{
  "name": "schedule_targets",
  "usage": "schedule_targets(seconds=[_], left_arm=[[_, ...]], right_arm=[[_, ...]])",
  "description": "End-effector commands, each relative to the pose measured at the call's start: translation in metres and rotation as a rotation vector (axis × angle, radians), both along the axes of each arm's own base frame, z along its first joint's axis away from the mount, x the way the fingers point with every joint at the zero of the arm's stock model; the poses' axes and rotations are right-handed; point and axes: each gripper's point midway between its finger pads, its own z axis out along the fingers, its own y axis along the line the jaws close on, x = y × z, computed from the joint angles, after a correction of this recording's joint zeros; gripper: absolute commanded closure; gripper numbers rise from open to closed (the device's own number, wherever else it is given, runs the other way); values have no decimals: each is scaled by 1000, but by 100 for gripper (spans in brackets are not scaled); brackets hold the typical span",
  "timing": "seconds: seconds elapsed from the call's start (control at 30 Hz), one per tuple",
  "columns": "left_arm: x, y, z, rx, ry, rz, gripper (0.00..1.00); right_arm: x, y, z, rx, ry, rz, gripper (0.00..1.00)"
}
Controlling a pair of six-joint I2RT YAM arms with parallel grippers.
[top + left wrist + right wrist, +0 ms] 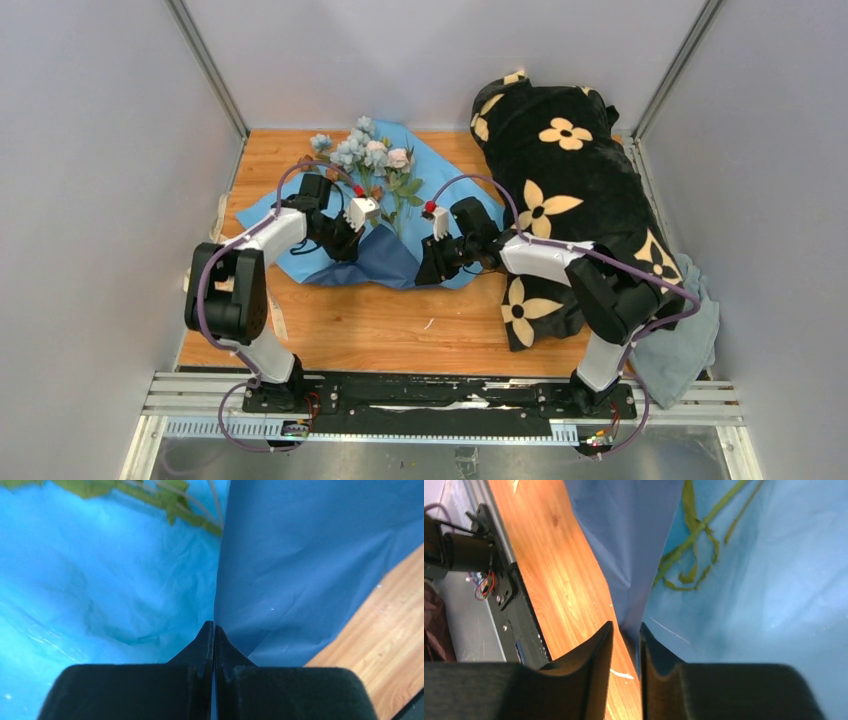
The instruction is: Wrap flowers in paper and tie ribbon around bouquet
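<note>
Now pinching the paper [310, 570] with the left gripper [214, 627], jaws fully closed.
Straddling its fold with the right gripper [626, 630], jaws slightly apart.

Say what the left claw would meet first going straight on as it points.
The left claw is shut on the paper; straight on lies more paper along its fold, then probably the flowers, depth unclear.

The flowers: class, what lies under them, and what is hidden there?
The flowers lie on the light blue side of the paper. A folded-up navy flap covers their stem ends, and the paper hides the table beneath.
</note>
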Motion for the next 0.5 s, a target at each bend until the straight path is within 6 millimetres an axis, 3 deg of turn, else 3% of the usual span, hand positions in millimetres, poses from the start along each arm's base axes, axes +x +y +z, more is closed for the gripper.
schedule_targets(seconds=[0.0, 0.13, 0.2, 0.3, 0.47], left_arm=[[28, 14, -14, 76, -11, 127, 100], [34, 24, -28, 126, -18, 168, 100], [35, 25, -31, 129, -20, 181, 100], [33, 26, -37, 130, 1, 196, 100], [33, 27, -40, 130, 1, 219, 100]], right_arm=[[19, -19, -7, -121, -13, -80, 66], [46, -47, 20, -238, -185, -241, 58], [51, -50, 31, -270, -275, -278, 58], [43, -22, 41, -233, -359, -197, 64], [30, 52, 43, 20, -194, -44, 80]])
